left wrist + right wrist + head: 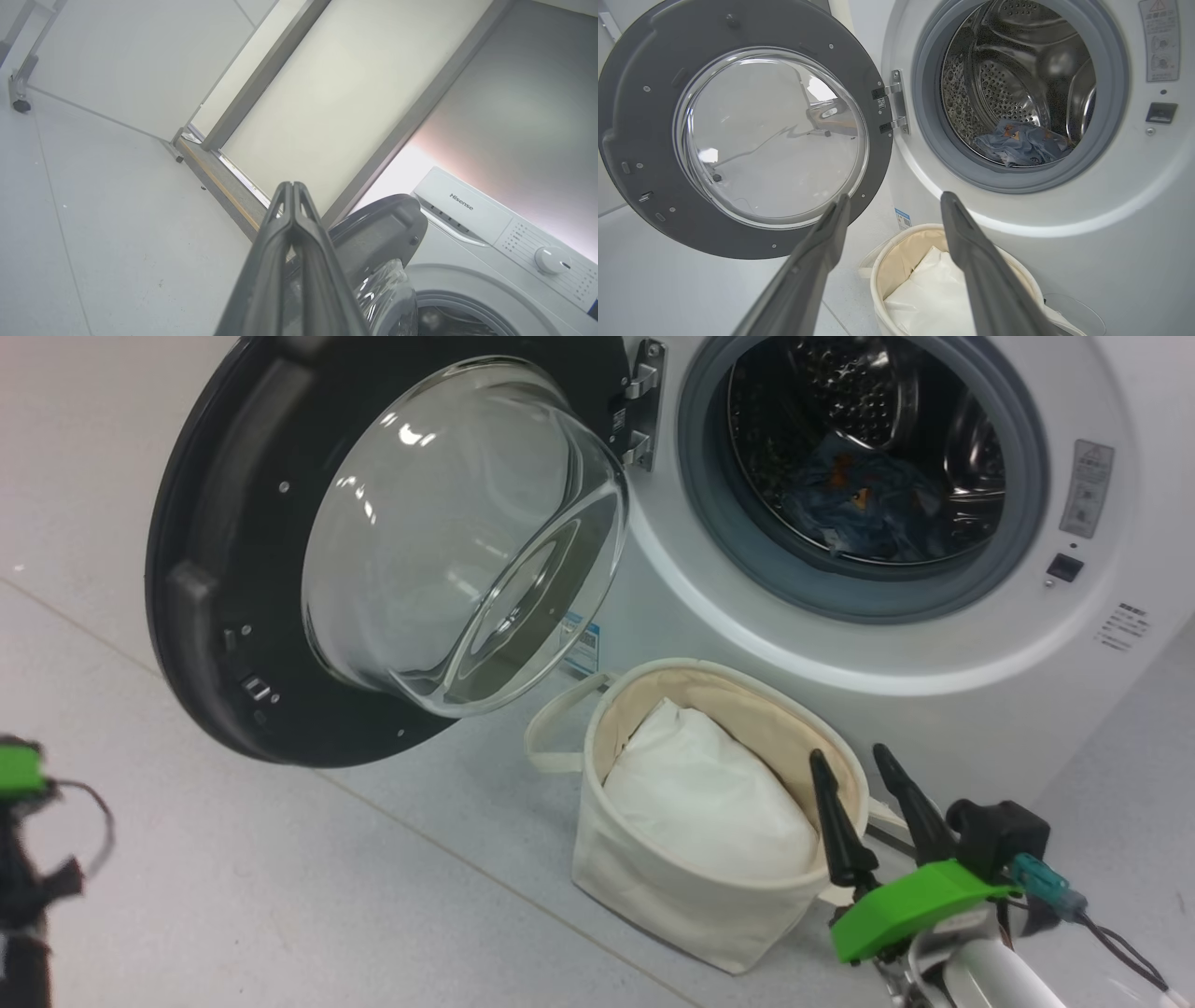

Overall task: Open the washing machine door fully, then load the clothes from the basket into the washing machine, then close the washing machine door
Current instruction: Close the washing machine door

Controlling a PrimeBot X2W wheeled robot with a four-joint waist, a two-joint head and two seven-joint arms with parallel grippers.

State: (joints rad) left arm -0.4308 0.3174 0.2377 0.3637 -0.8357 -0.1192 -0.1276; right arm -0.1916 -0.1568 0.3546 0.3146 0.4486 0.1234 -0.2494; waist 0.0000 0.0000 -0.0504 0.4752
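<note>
In the head view the washing machine door (215, 644) stands swung wide open on its hinge, with its glass bowl bulging toward the camera. To its right the washing machine (934, 653) shows its grey-ringed drum mouth. The clothes (864, 509), a crumpled blue heap with orange marks, lie at the bottom of the steel drum. The basket (653, 887) sits on the floor (280, 896) just in front of the machine, below the drum mouth. It holds a white padding cloth (709, 793). The right gripper (848, 753) hovers at the basket's near right rim, its two dark fingers parted and holding nothing. In the left wrist view the left gripper (293, 186) has its fingers pressed flat together with nothing between them. It is raised in open air, with the door's dark rim and the machine's dial (551, 260) beyond it. In the right wrist view the fingers are spread wide and empty above the basket, pointing toward the gap between the open door and the drum mouth, where the blue garment rests inside.
</note>
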